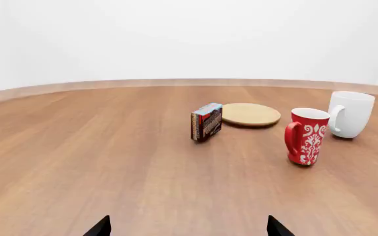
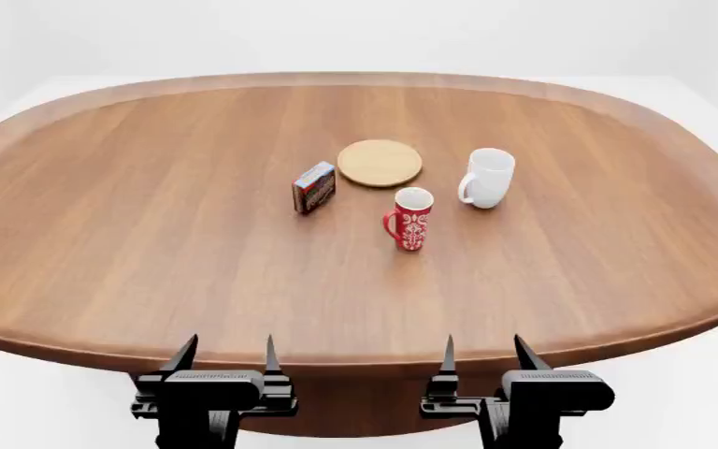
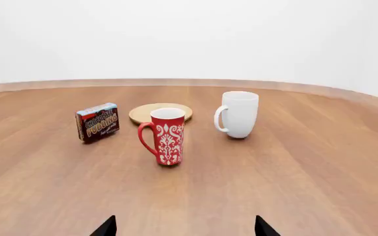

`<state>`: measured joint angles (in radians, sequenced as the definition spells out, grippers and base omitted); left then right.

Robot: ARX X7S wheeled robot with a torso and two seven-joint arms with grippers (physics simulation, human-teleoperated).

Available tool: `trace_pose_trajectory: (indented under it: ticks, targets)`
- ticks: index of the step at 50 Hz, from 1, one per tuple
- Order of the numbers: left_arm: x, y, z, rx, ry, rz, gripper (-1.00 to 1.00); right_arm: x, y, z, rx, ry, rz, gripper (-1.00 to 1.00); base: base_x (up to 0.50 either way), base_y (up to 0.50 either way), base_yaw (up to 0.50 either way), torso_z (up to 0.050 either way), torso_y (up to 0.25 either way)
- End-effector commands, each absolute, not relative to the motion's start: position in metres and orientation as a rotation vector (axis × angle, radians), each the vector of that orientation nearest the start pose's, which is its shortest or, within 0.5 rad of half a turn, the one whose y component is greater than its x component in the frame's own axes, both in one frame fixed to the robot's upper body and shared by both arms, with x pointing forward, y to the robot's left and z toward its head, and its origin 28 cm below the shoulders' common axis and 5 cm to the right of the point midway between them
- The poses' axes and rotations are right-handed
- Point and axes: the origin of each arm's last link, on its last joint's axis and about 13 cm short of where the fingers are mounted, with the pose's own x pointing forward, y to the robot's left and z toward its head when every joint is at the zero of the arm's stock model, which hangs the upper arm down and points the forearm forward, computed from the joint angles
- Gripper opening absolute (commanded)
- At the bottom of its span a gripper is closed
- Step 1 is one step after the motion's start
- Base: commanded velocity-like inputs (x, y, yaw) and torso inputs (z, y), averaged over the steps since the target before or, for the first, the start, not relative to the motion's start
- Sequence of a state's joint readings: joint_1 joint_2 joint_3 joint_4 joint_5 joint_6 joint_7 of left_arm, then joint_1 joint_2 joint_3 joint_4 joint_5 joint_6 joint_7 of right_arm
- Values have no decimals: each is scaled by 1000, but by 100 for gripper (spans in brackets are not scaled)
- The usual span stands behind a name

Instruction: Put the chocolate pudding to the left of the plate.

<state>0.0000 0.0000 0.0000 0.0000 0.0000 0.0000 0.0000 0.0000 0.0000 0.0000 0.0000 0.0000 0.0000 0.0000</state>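
The chocolate pudding [image 2: 314,187] is a small dark red-brown carton standing on edge on the table, just left of and slightly nearer than the plate [image 2: 380,162], a flat tan wooden disc. Both also show in the left wrist view, pudding [image 1: 206,121] and plate [image 1: 250,114], and in the right wrist view, pudding [image 3: 98,122] and plate [image 3: 155,111]. My left gripper [image 2: 225,360] and right gripper [image 2: 482,357] hang open and empty at the table's near edge, far from both. Only the fingertips [image 1: 99,227] [image 3: 107,227] show in the wrist views.
A red patterned mug [image 2: 409,218] stands in front of the plate, and a white mug [image 2: 488,177] stands to the plate's right. The large oval wooden table [image 2: 147,281] has a raised rim.
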Motion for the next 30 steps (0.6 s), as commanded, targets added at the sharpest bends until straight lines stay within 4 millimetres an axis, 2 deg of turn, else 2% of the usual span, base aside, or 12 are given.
trace_pose_trajectory:
  ticks: [1, 13, 30]
  targets:
    - [210, 206, 13, -2, 0, 0, 100, 210, -96, 13, 4, -2, -3, 100, 0, 0, 0, 0, 0]
    - [211, 206, 13, -11, 8, -6, 100, 214, -98, 11, 29, 17, -17, 100, 0, 8, 0, 0, 0]
    - [211, 206, 12, -11, 6, -14, 100, 217, -97, 11, 20, 15, -10, 100, 0, 489, 0, 0, 0]
